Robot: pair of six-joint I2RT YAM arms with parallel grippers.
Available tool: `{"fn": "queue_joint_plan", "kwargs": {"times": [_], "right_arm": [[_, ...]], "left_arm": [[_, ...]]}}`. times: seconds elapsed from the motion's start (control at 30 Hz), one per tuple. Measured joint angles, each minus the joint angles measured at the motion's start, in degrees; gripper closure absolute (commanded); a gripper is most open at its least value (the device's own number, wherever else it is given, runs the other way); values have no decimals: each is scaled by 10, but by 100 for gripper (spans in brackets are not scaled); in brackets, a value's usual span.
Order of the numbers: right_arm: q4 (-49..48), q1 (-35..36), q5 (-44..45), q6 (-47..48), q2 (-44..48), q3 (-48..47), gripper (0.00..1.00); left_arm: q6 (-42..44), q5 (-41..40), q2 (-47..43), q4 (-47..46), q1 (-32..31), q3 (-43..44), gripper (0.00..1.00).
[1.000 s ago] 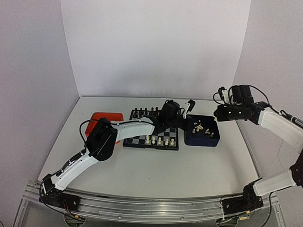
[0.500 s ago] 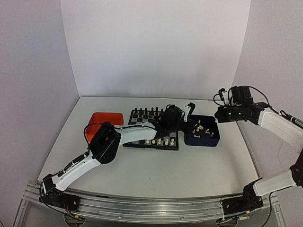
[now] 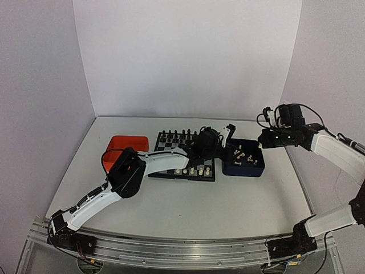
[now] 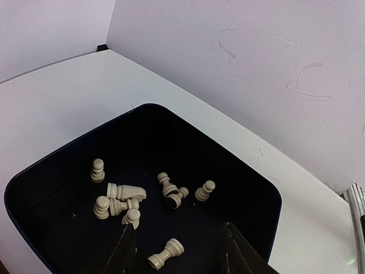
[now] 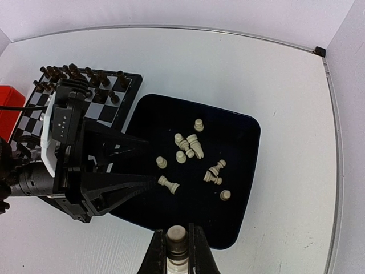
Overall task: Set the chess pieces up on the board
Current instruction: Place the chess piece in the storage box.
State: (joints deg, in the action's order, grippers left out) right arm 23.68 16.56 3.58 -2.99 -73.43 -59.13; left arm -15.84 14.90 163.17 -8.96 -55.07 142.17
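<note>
The board (image 3: 165, 166) lies mid-table with several cream-white chess pieces (image 3: 193, 170) along its near row. More cream pieces (image 4: 117, 200) lie and stand in the dark blue tray (image 4: 268, 194) to its right. My left gripper (image 4: 178, 228) is open and empty, low over the tray, with a lying piece (image 4: 166, 253) between its fingers. It also shows in the right wrist view (image 5: 151, 164) and in the top view (image 3: 228, 149). My right gripper (image 5: 177, 231) is shut on a cream chess piece (image 5: 177, 237), held high near the tray's right side (image 3: 263, 137).
Black pieces (image 3: 174, 136) fill the board's far rows. An orange tray (image 3: 122, 144) sits left of the board. The left arm stretches across the board. Walls close in at the back and both sides.
My left gripper has barely moved, staying between the board's right edge and the dark blue tray. The right arm has hardly moved and still holds its piece.
</note>
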Motion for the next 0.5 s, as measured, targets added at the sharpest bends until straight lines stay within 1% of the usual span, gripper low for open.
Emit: {"fn": "queue_joint_plan", "kwargs": {"times": [0.1, 0.13, 0.23, 0.3, 0.37, 0.5], "right_arm": [[1, 0, -25, 10, 0, 0, 100], [1, 0, -37, 18, 0, 0, 100], [2, 0, -71, 47, 0, 0, 100], [3, 0, -93, 66, 1, 0, 100], [4, 0, -121, 84, 5, 0, 100], [4, 0, -172, 105, 20, 0, 100]], "left_arm": [[0, 6, -18, 1, 0, -22, 29], [0, 10, -30, 3, 0, -36, 22], [4, 27, -84, 15, 0, -87, 13], [9, 43, -131, 19, 0, -126, 8], [12, 63, -186, 20, 0, -173, 5], [26, 121, -286, 10, 2, -258, 4]]}}
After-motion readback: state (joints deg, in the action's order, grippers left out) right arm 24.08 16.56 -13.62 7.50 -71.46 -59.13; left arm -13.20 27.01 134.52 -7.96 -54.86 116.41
